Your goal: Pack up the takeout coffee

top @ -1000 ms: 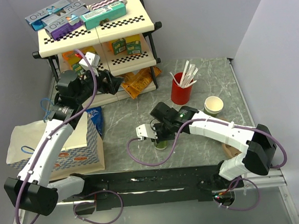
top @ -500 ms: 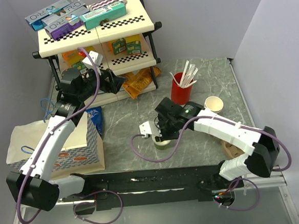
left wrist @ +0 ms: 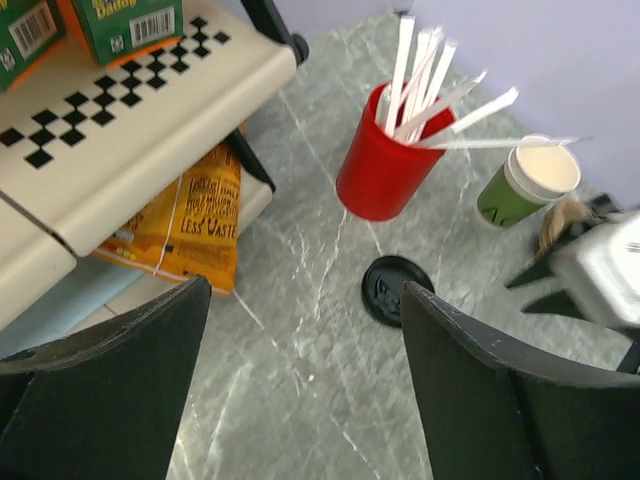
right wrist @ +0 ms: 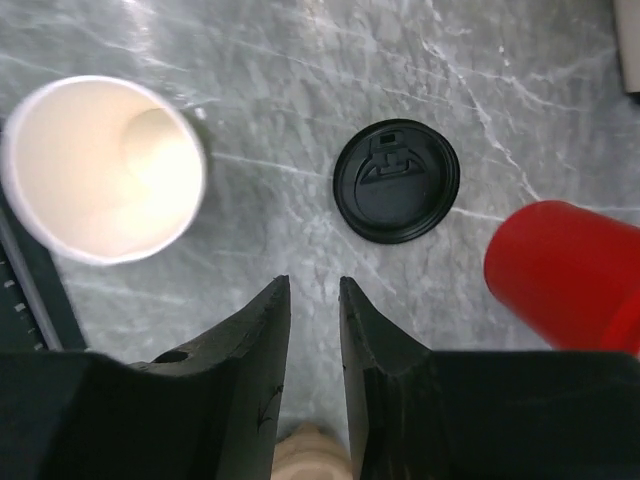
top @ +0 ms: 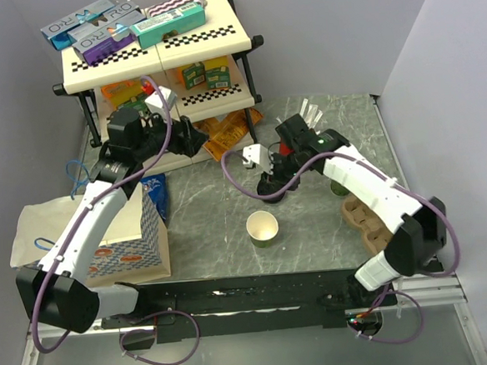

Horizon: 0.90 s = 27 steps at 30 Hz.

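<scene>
The takeout coffee cup (top: 263,229) stands upright on the table, green outside and cream-white inside, with nothing touching it. It shows at the upper left of the right wrist view (right wrist: 100,168). Its round black lid (right wrist: 396,181) lies flat on the marble, just ahead of my right gripper (right wrist: 314,285). That gripper's jaws are a little apart with nothing between them. In the top view the right gripper (top: 270,189) hovers beyond the cup, near the red cup (top: 291,150). My left gripper (left wrist: 300,295) is wide open and empty by the shelf, looking down at the lid (left wrist: 397,290).
The red cup (left wrist: 385,170) of white sticks stands beside a second green cup (left wrist: 525,185). A brown cup carrier (top: 365,224) lies at the right. A paper bag (top: 80,231) stands at the left. The shelf (top: 155,59) with boxes and orange snack packets (top: 227,133) fills the back.
My right gripper has let go of the green cup and moved away from it toward the red cup. The cup now stands alone. The left arm has shifted slightly right.
</scene>
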Each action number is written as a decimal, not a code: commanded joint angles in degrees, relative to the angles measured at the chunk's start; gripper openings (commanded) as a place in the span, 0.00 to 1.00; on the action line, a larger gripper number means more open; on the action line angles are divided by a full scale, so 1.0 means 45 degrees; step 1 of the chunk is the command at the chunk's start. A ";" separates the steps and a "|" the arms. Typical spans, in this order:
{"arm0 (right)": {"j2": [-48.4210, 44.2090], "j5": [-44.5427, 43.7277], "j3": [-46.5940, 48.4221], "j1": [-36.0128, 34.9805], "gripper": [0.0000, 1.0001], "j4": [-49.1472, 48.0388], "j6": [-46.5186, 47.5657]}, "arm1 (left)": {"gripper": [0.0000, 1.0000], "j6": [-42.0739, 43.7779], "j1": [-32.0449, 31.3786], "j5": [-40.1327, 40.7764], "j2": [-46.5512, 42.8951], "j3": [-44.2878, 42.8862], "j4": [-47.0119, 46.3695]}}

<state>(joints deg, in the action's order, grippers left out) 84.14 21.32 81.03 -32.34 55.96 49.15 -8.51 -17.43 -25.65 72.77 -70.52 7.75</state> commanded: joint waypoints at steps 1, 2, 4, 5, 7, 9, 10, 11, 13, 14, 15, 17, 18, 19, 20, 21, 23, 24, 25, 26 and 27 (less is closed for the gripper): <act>0.0618 0.0338 -0.0584 0.0407 0.34 -0.0892 0.0737 | 0.82 0.0914 -0.0013 -0.0276 -0.0137 -0.0462 0.0563; 0.0774 0.0437 -0.0740 0.0583 0.34 -0.1010 0.0932 | 0.82 0.0954 -0.0013 -0.0354 -0.0156 -0.0481 0.0621; 0.0892 0.0554 -0.1209 0.0740 0.35 -0.1245 0.1576 | 0.82 0.1090 -0.0013 -0.0394 -0.0117 -0.0500 0.0855; 0.0970 0.0613 -0.1346 0.0799 0.36 -0.1303 0.1811 | 0.82 0.1130 -0.0033 -0.0375 -0.0098 -0.0558 0.0953; 0.1009 0.0613 -0.1815 0.0858 0.36 -0.1691 0.2494 | 0.82 0.1266 -0.0072 -0.0374 -0.0058 -0.0598 0.1188; 0.1165 0.0478 -0.2166 0.0897 0.35 -0.1966 0.3098 | 0.83 0.1364 -0.0150 -0.0433 0.0000 -0.0656 0.1344; 0.1263 0.0399 -0.2245 0.0916 0.35 -0.2161 0.3238 | 0.82 0.1461 -0.0169 -0.0472 0.0078 -0.0676 0.1499; 0.1457 0.0418 -0.2304 0.0936 0.34 -0.2202 0.3606 | 0.82 0.1539 -0.0189 -0.0511 0.0136 -0.0773 0.1578; 0.1692 0.0457 -0.2421 0.1072 0.33 -0.2318 0.3921 | 0.82 0.1754 -0.0228 -0.0667 0.0273 -0.0774 0.1754; 0.1790 0.0457 -0.2480 0.1092 0.32 -0.2377 0.4232 | 0.82 0.1755 -0.0228 -0.0687 0.0312 -0.0832 0.1813; 0.1888 0.0438 -0.2480 0.1112 0.31 -0.2397 0.4351 | 0.82 0.2219 -0.0228 -0.0726 0.0390 -0.0871 0.1910; 0.2103 0.0437 -0.2519 0.1132 0.31 -0.2456 0.4721 | 0.82 0.2360 -0.0247 -0.0765 0.0508 -0.0988 0.2067; 0.2161 0.0476 -0.2519 0.1131 0.31 -0.2456 0.4820 | 0.82 0.2477 -0.0248 -0.0765 0.0566 -0.1008 0.2087; 0.2259 0.0477 -0.2519 0.1131 0.29 -0.2417 0.4937 | 0.82 0.2497 -0.0248 -0.0726 0.0605 -0.1066 0.2125; 0.2337 0.0457 -0.2577 0.1131 0.29 -0.2359 0.5209 | 0.82 0.2517 -0.0248 -0.0687 0.0664 -0.1106 0.2164; 0.2376 0.0419 -0.2597 0.1112 0.28 -0.2339 0.5347 | 0.82 0.2556 -0.0248 -0.0706 0.0684 -0.1145 0.2204; 0.2494 0.0302 -0.2733 0.1131 0.28 -0.2319 0.5621 | 0.82 0.2634 -0.0248 -0.0706 0.0742 -0.1223 0.2262; 0.2533 0.0262 -0.2792 0.1131 0.28 -0.2339 0.5718 | 0.83 0.2653 -0.0248 -0.0687 0.0762 -0.1242 0.2263; 0.2572 0.0165 -0.2851 0.1131 0.28 -0.2397 0.5758 | 0.83 0.2634 -0.0248 -0.0648 0.0801 -0.1262 0.2263; 0.2572 0.0126 -0.2948 0.1131 0.28 -0.2436 0.5894 | 0.83 0.2634 -0.0248 -0.0609 0.0820 -0.1282 0.2224; 0.2611 0.0106 -0.2988 0.1131 0.28 -0.2437 0.5953 | 0.83 0.2518 -0.0248 -0.0570 0.0840 -0.1282 0.2204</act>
<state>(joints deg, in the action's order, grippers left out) 94.89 21.78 68.93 -27.70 45.65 71.33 2.13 -18.33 -27.59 76.49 -73.38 18.41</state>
